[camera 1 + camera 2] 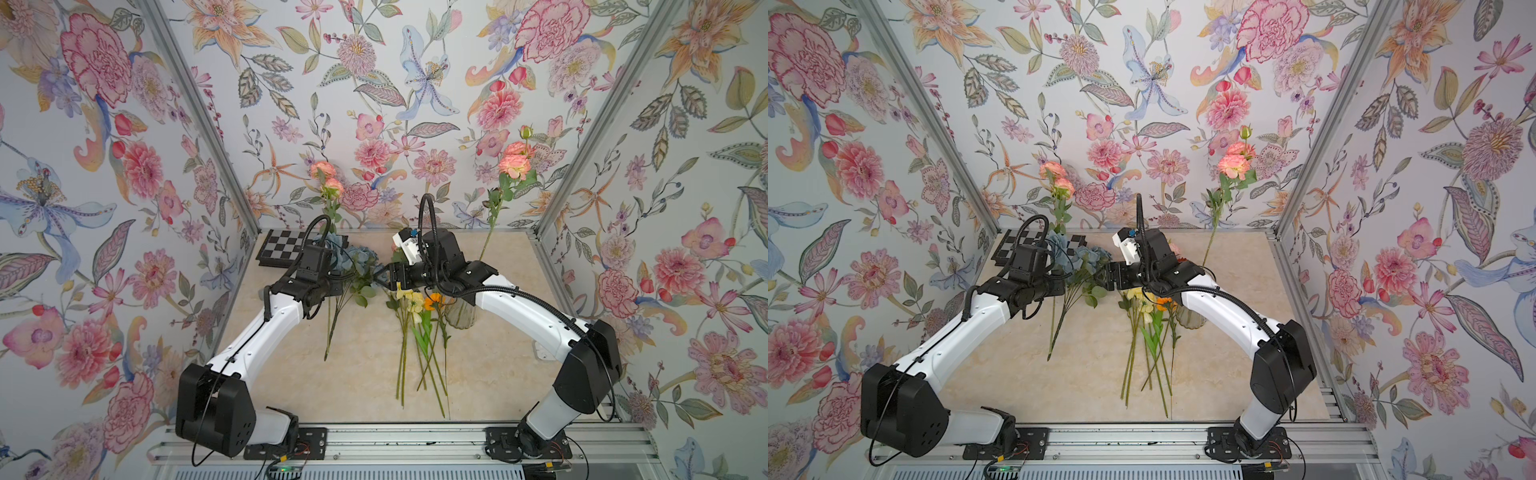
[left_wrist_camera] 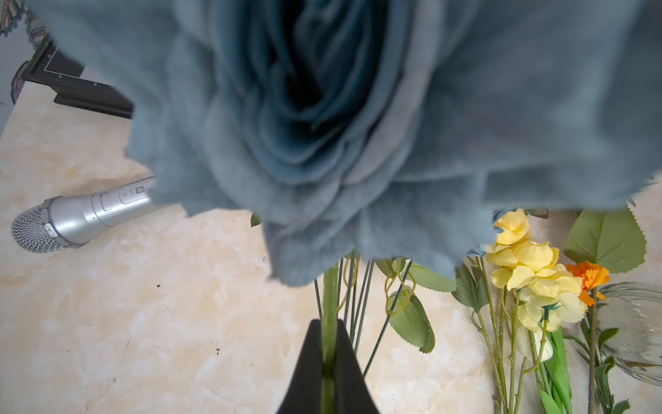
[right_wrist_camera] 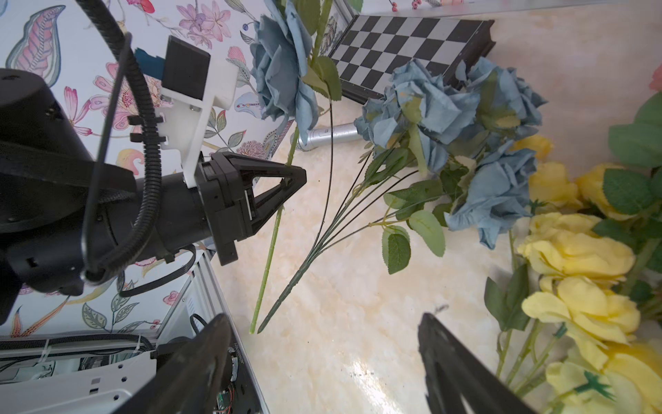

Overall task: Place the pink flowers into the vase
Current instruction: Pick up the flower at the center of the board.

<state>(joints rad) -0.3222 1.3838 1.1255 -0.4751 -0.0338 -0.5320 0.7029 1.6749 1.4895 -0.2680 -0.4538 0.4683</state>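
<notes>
Over at the table's [image 1: 365,374] back left, left gripper [image 3: 293,181] is clamped tight on the green stem of the pink flowers [image 1: 328,178], blooms up against the wallpaper [image 1: 374,62], blue rose bunch [image 3: 447,118] crowding in. Right gripper [image 3: 322,358] hangs spread wide, nothing in it, beside the yellow flowers [image 3: 580,251]. A second pink spray [image 1: 514,164] stands in the vase [image 2: 634,322], half hidden under the right arm

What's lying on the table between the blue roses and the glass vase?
Yellow flowers and one orange flower lie there, between the blue roses and the vase. The left wrist view shows it best; both top views agree.
</notes>
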